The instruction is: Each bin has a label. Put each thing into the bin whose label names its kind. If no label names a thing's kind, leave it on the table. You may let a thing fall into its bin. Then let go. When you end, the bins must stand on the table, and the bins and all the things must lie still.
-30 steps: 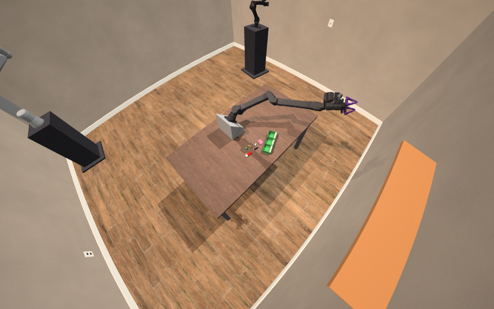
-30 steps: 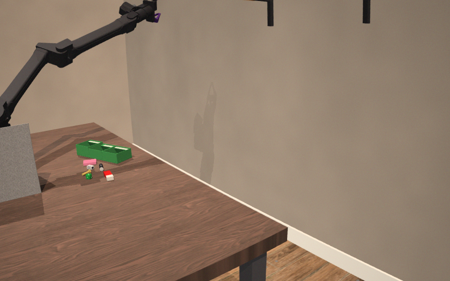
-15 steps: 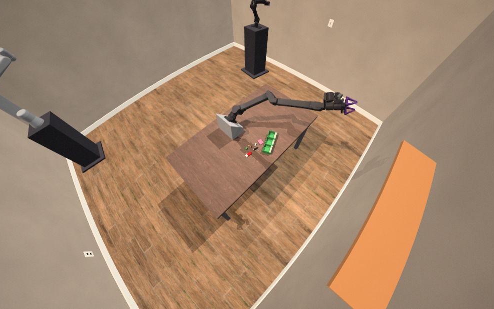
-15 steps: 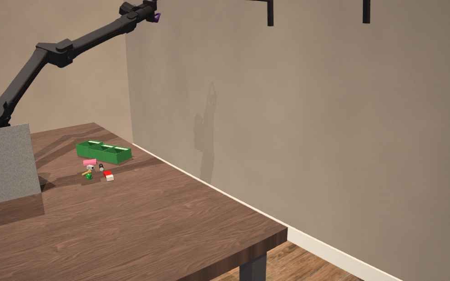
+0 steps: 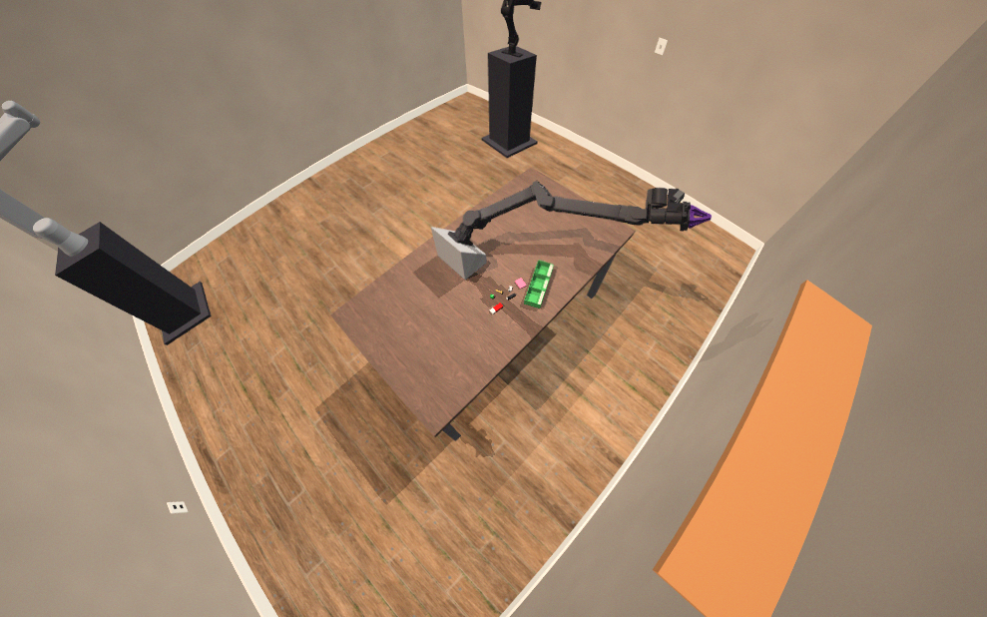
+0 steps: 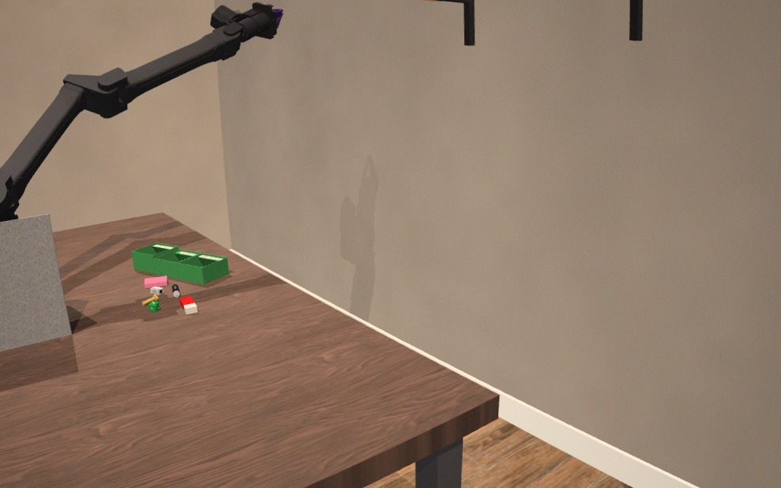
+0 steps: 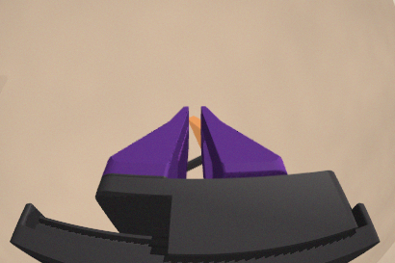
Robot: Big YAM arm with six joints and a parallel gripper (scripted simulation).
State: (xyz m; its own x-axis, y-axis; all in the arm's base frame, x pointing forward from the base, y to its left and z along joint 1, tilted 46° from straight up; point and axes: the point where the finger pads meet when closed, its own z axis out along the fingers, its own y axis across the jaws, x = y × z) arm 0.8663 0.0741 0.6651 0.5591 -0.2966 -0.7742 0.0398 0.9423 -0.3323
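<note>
My gripper (image 5: 706, 217) (image 6: 278, 13) (image 7: 195, 115) is shut with nothing between its purple fingers. It is stretched out high in the air, past the table's far edge and close to a wall, far from every task object. A green row of three bins (image 5: 551, 285) (image 6: 163, 266) stands on the table (image 5: 435, 359) (image 6: 260, 394). Beside the bins lie a pink block (image 5: 520, 283) (image 6: 155, 281), a red and white block (image 5: 495, 308) (image 6: 187, 304), a small green thing (image 5: 492, 295) (image 6: 154, 307), a small black cylinder (image 6: 175, 290) and a tan hammer-like piece (image 6: 149, 300). The bin labels are too small to read.
A grey wedge block (image 5: 460, 253) (image 6: 5, 284) stands at the arm's base on the table. An orange panel (image 5: 772, 459) hangs on the wall ahead of the gripper; a sliver of it shows between the fingers in the wrist view (image 7: 194, 125). Black pedestals stand on the floor.
</note>
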